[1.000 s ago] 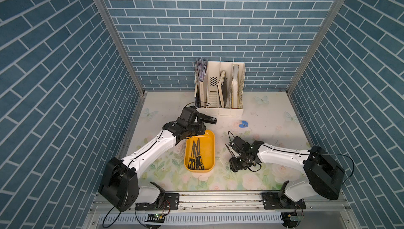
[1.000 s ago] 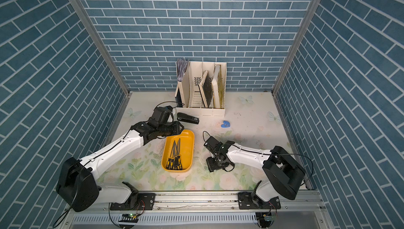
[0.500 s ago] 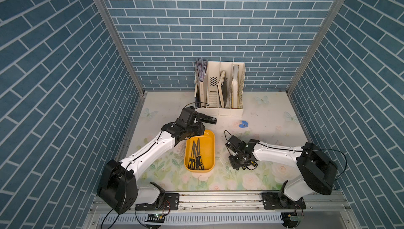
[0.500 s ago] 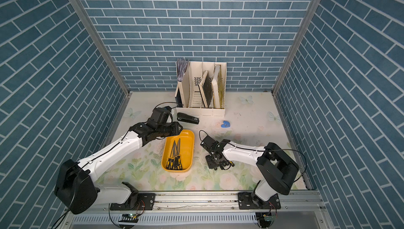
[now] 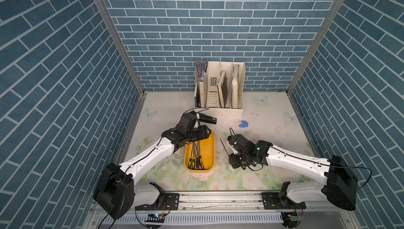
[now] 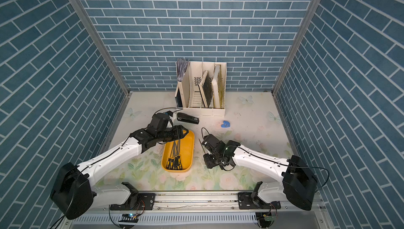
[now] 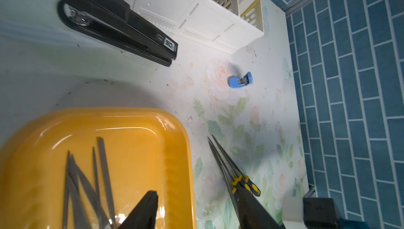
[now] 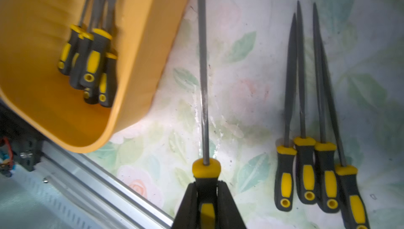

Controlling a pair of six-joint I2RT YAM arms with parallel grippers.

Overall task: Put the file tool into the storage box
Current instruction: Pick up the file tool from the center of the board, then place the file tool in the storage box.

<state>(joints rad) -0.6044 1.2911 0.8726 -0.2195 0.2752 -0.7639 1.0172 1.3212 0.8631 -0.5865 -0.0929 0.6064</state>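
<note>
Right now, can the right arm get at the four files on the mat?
Probably not yet: the right arm has its jaws shut on another file. The four files lie uncovered beside it, so the way looks free once that one is released.

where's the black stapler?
In both top views the black stapler lies at the front left corner of the white magazine rack, beyond the yellow storage box.

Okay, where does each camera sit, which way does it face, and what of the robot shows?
Top views: high in front, looking down the table toward the magazine rack; left arm and right arm show.
Left wrist: over the far end of the storage box, facing the stapler; the open left tool shows.
Right wrist: low beside the box, looking along the file that the right tool grips.
Shared: both wrist views catch the storage box.
</note>
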